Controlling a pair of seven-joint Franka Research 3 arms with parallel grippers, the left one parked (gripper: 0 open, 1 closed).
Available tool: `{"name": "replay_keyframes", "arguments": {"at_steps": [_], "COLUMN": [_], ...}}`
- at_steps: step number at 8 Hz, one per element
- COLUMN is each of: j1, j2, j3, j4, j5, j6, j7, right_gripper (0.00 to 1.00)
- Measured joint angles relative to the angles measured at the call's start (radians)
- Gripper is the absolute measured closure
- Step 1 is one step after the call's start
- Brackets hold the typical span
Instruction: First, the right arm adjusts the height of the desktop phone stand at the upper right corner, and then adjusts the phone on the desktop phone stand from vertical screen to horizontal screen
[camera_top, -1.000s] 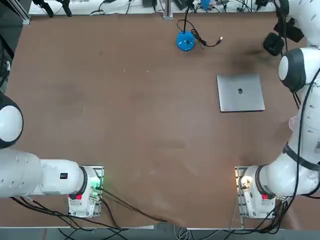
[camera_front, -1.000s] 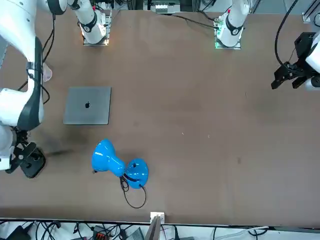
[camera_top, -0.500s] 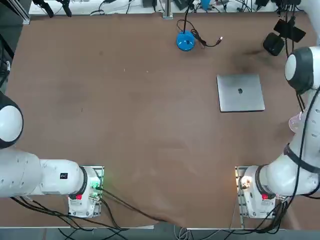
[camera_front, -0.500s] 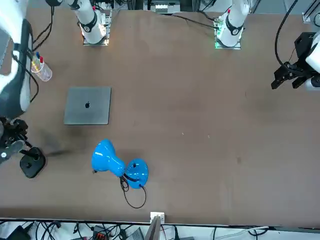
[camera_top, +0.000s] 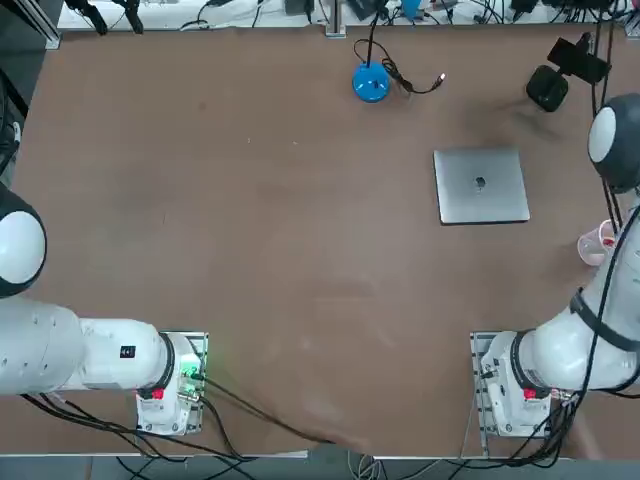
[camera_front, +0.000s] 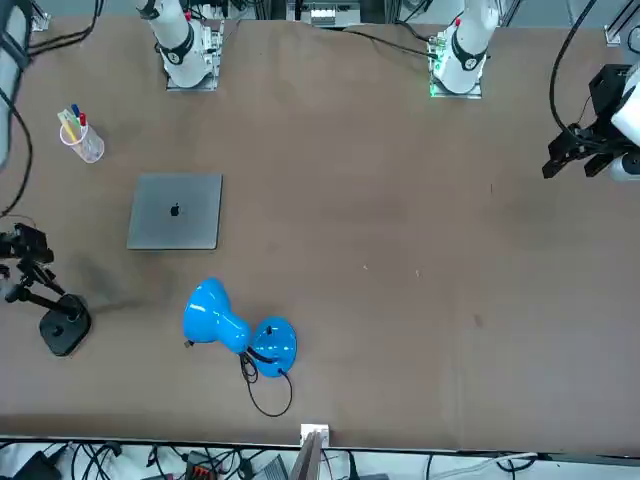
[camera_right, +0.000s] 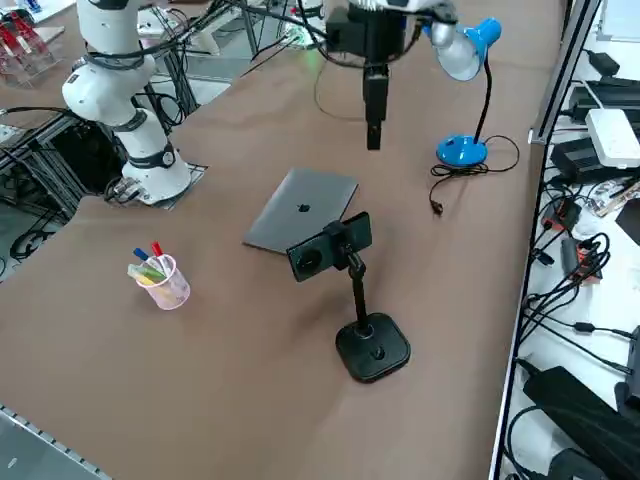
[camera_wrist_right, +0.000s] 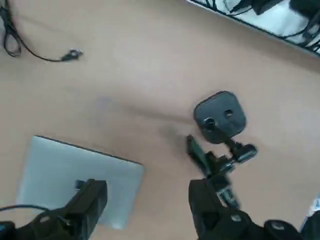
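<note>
The phone (camera_right: 322, 250) sits sideways in the clamp of the desktop phone stand (camera_right: 361, 300), near the laptop (camera_right: 302, 208) on the surface (camera_right: 250, 370), and a low sideways sweep by the arm could catch the clamp and topple it! The right gripper (camera_wrist_right: 145, 200) hangs above, fingers spread wide, nothing between them.

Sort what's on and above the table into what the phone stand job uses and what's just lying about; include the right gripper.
For the job:
- phone stand, upright on the table
- phone, sideways in the stand's clamp
- right gripper, open above the table, holding nothing

Just lying about:
- silver laptop, closed
- pen cup
- blue lamp
</note>
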Motion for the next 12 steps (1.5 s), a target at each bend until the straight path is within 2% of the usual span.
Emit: {"name": "replay_keyframes", "arguments": {"at_steps": [2,4,8,12], "j1": [0.011,0.039,0.1,0.104], "j2": [-0.046,-0.127,-0.335,-0.55], "j3": [0.007,0.008,0.016,0.072], "j4": [-0.019,-0.098,-0.345,-0.577], "j5": [0.006,0.006,-0.017,-0.045], "j6": [-0.016,-0.011,0.015,0.052], "j7": [0.052,0.112,0.188,0.355], "right_gripper": [0.0,0.0,0.0,0.0]}}
